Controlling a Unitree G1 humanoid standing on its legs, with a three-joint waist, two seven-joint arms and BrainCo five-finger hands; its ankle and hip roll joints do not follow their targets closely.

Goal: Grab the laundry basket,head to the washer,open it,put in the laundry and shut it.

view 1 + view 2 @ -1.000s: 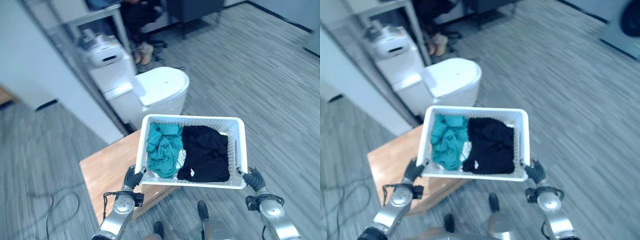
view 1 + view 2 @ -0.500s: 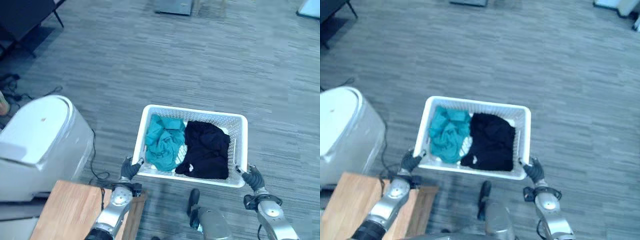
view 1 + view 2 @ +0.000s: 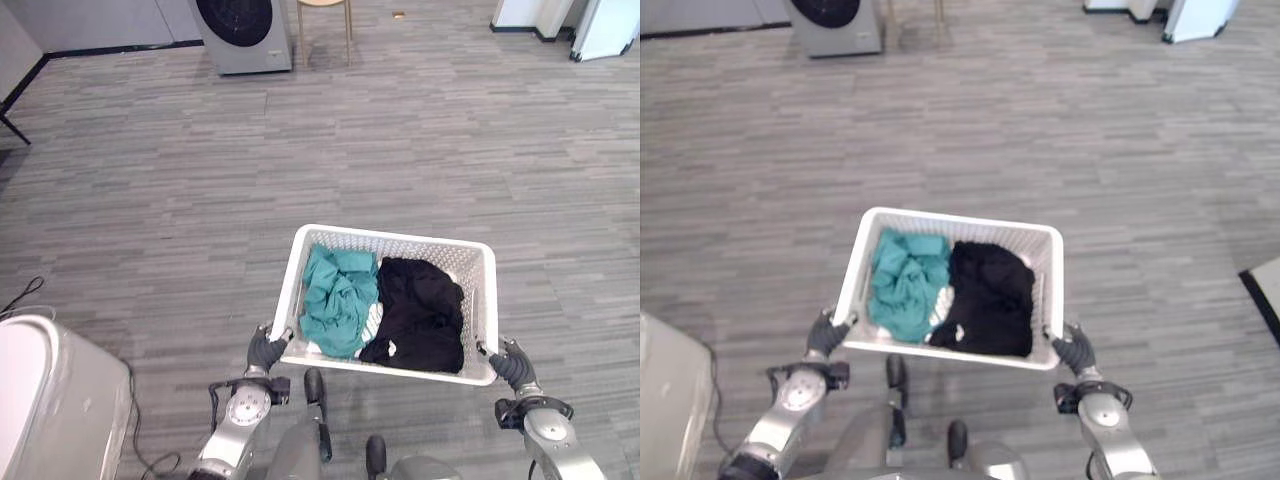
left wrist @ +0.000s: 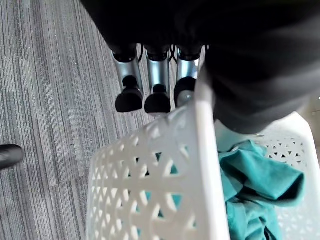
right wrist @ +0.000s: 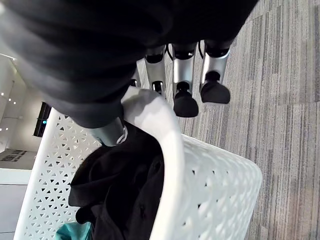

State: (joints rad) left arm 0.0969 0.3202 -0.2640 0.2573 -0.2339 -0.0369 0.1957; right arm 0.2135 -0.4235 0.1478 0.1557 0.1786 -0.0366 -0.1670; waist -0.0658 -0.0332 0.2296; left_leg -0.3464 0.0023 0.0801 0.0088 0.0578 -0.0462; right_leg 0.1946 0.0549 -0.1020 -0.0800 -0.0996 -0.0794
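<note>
1. One white perforated plastic laundry basket [image 3: 480, 300] is carried above the grey plank floor [image 3: 150, 200], between two robot hands.
2. Left robot hand [image 3: 265, 350]: fingers curled around the basket's near-left rim.
3. Right robot hand [image 3: 506, 364]: fingers curled around the near-right rim.
4. Contents, two items: one teal crumpled garment [image 3: 338, 298], one black crumpled garment [image 3: 420, 315], side by side.
5. One grey front-loading washer [image 3: 243, 30] stands well ahead, far from the basket.

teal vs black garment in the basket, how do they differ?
Colour: the teal garment is blue-green, the black garment plain black. Place: teal lies in the half of the laundry basket nearer the left hand, black in the half nearer the right hand. Both are crumpled, side by side and touching.
</note>
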